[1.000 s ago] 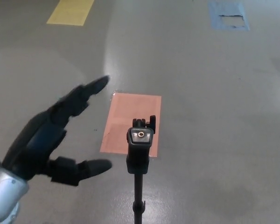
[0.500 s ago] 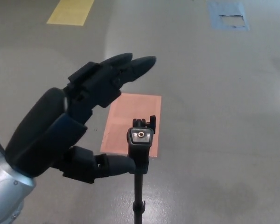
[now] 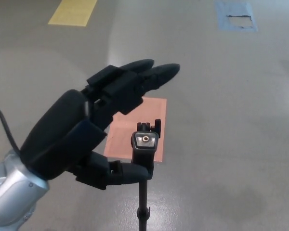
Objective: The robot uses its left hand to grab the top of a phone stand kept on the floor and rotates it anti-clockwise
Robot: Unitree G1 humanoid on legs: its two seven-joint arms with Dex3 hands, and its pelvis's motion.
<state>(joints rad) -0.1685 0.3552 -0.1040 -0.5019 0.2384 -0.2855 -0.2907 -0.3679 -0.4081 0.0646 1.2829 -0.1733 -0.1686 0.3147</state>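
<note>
Light: even, moderately bright
Glare: pale sheen on the floor [image 3: 111,57], lower middle and far right
Focus: sharp, no blur

The slim black phone stand with a boxy clamp head [image 3: 144,144] rises from the smooth grey concrete floor [image 3: 221,120] near the picture's lower middle. The robot's black 3-fingered left hand [image 3: 94,130] sits to its left, 2 fingers [image 3: 156,74] reaching over and beyond the stand's top, thumb beside its neck. Behind the stand lies a flat pink rectangular floor patch [image 3: 127,122]; a yellow rectangular marking [image 3: 73,11] lies far left, a blue square marking [image 3: 235,14] far right.
</note>
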